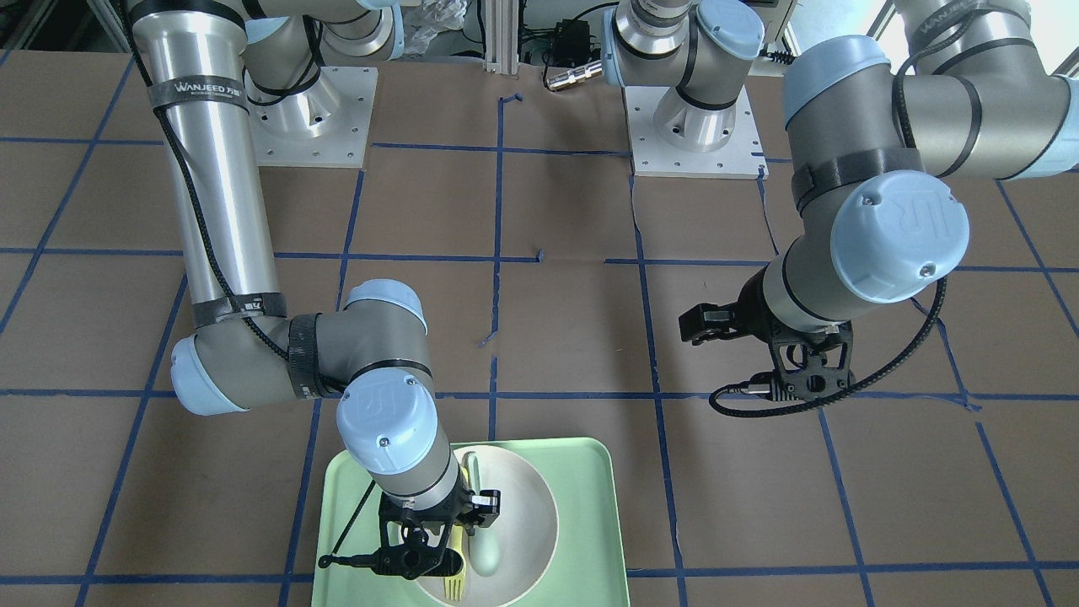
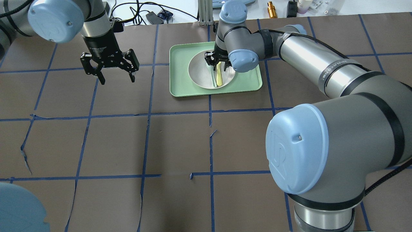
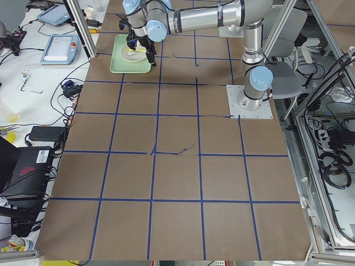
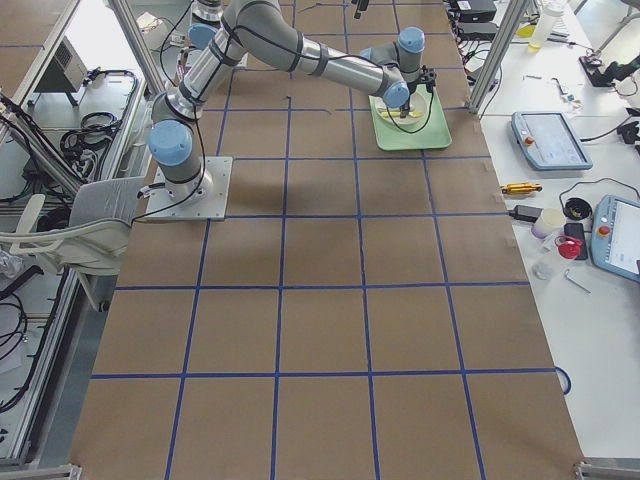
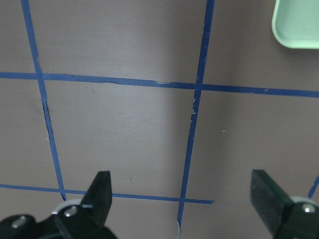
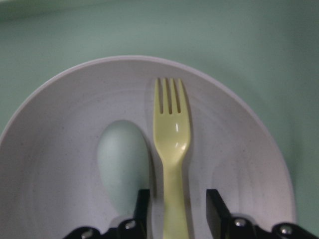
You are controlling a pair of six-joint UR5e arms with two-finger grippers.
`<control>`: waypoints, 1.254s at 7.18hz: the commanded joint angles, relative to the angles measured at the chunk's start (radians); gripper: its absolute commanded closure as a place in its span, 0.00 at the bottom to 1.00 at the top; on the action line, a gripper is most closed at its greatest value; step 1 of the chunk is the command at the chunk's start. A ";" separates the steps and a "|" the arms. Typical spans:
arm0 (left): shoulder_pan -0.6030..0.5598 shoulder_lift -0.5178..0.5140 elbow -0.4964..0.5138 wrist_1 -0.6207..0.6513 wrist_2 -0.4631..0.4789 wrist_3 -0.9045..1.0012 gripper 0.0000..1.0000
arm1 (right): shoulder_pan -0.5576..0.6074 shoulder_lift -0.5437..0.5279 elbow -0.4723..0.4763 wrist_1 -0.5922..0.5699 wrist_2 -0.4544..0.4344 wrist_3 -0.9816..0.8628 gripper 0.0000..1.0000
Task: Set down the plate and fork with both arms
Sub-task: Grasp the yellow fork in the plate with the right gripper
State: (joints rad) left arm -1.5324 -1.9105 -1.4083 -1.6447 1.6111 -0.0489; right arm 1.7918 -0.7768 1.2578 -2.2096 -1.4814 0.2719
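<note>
Right fingers, spread astride the fork, could pinch the spoon alongside too; left fingers hang spread, empty.

Right arm: silver tube, grey joints, pale-blue round caps with small screws and a raised UR logo. Black strap lettered WANJEED at its 12 o'clock end; black cable alongside. Left arm: same finish, braided cable at 6 o'clock.
</note>
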 commanded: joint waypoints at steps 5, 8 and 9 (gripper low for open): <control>0.000 -0.001 -0.004 0.000 0.001 0.001 0.00 | 0.003 0.008 0.003 0.002 -0.013 -0.016 0.57; 0.000 -0.001 -0.011 0.002 0.001 0.003 0.00 | 0.003 0.007 0.003 0.004 -0.013 -0.005 1.00; 0.000 0.001 -0.011 0.000 0.001 0.003 0.00 | 0.003 0.004 0.003 0.004 -0.013 -0.003 1.00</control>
State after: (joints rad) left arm -1.5325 -1.9104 -1.4185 -1.6433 1.6122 -0.0461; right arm 1.7948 -0.7709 1.2609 -2.2064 -1.4941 0.2640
